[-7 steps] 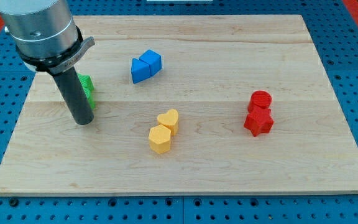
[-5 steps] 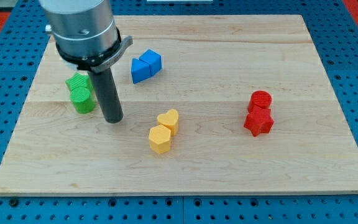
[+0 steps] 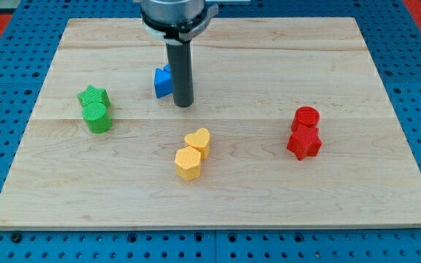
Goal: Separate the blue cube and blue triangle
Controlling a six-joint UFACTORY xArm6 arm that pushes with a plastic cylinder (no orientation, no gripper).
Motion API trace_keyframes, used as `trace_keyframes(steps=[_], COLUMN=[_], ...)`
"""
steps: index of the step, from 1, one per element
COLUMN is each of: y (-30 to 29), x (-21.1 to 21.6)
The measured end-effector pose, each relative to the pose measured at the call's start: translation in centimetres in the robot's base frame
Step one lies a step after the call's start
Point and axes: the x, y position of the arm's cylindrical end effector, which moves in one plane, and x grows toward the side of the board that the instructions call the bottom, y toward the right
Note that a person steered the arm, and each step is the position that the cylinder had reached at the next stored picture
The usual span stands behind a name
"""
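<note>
The blue triangle lies on the wooden board at the upper middle. The blue cube sits right behind it but my rod hides nearly all of it. My tip rests on the board just to the view's right of the blue triangle and slightly below the blue pair, very close to them. I cannot tell whether the rod touches them.
A green star and green cylinder stand together at the left. A yellow heart and yellow hexagon sit in the lower middle. A red cylinder and red star sit at the right.
My rod has moved from beside the green blocks to the view's right and up, and now stands against the blue pair, covering the blue cube. No block has visibly shifted.
</note>
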Motion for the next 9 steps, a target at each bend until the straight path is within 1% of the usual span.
trace_keyframes(steps=[1,2,3,4,5,6,8,9], y=[-0.6,-4.0,-6.0,-4.0,1.1,1.3,0.7,0.0], x=[-1.4,-1.6,-1.6,-0.7,-1.6,-4.0,-7.3,-8.2])
